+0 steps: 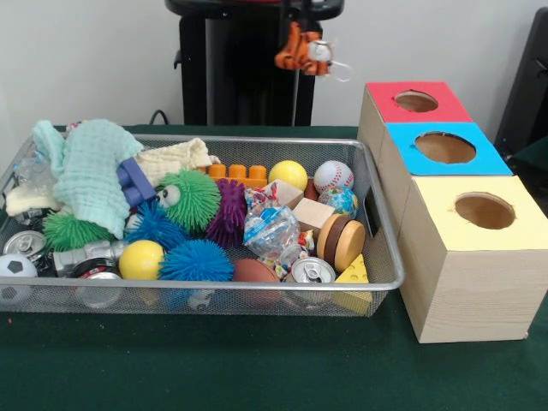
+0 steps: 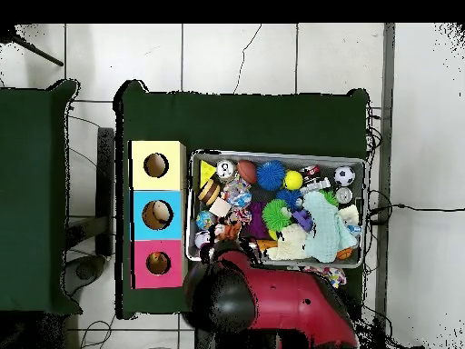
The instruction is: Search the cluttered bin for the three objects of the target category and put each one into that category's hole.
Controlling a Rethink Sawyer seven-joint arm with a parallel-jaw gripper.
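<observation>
Gripper (image 1: 301,38), descending from the top edge of the front view, is clenched on a small orange striped tiger toy (image 1: 301,50) that hangs above the table's far side, by the wire-mesh bin's far edge, left of the red-topped box (image 1: 387,110). That box's round hole (image 1: 416,101) lies to the toy's right and lower. Blue-topped box (image 1: 482,163) and yellow-topped box (image 1: 445,257) stand in line nearer the camera. Within the bin lie a yellow ball (image 1: 288,174), a baseball (image 1: 333,176) and a mint cloth (image 1: 90,171).
</observation>
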